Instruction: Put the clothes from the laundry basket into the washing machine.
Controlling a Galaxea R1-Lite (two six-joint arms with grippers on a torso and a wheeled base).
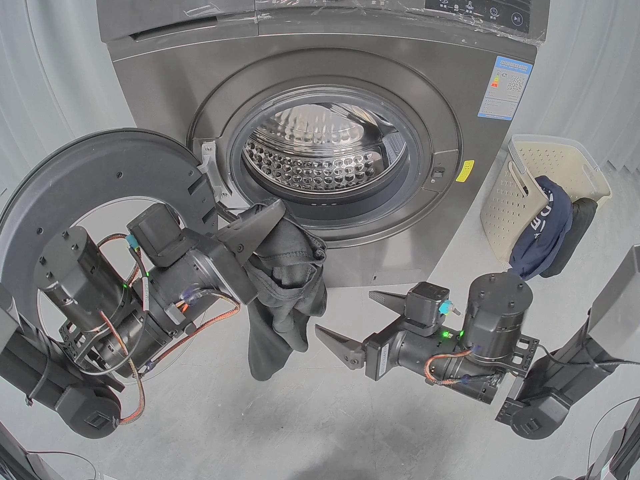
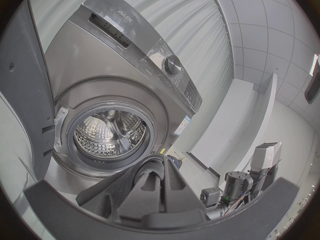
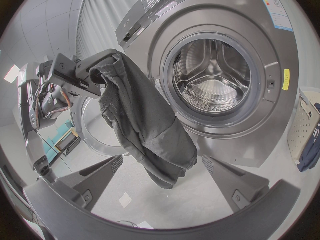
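Grey floor (image 1: 400, 428) under washing machine (image 1: 320, 55); pale curtain (image 1: 40, 68) behind.

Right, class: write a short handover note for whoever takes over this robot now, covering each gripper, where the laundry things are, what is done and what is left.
Left gripper: shut on a dark grey fabric garment, hanging before the open grey front-loading washing machine.
Right gripper: open, empty, low in front of the machine.
Cream perforated plastic laundry basket: right of the machine, a navy garment and a black garment draped over its rim.
Done: door open, one garment lifted; drum looks empty.
Left: load the held garment, then the other two.
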